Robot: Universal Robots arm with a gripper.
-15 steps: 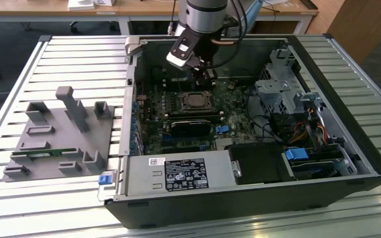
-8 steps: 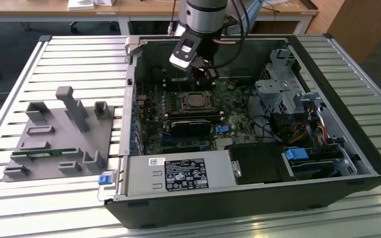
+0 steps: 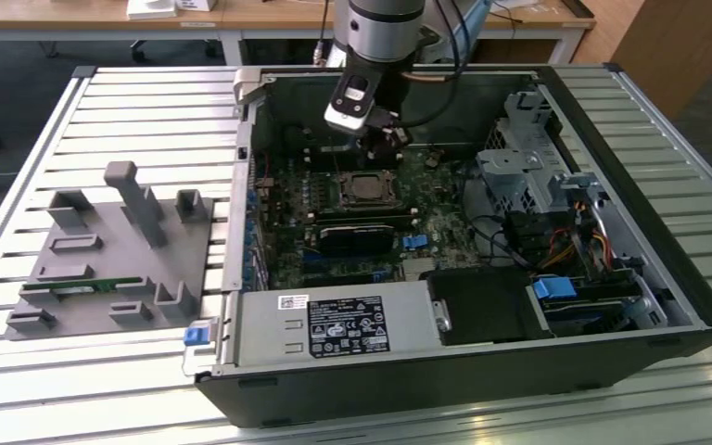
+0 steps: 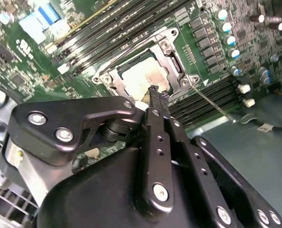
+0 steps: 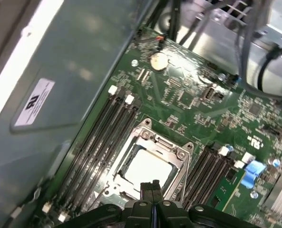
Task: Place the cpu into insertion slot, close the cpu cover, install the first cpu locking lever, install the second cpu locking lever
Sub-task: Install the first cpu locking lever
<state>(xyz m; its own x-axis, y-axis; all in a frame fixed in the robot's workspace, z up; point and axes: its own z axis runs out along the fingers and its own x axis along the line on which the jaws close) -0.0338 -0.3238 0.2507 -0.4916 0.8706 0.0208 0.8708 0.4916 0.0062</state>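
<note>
Silver-grey and square, the small cpu lies flat in the square black insertion slot, the thin silvery metal cpu cover framing it in both wrist views. The second wrist view adds a thin metal lever rod angling off the socket's corner; the exterior view, the open black computer case. The black gripper, fingers pressed together and empty, hangs just over the cover's edge.
</note>
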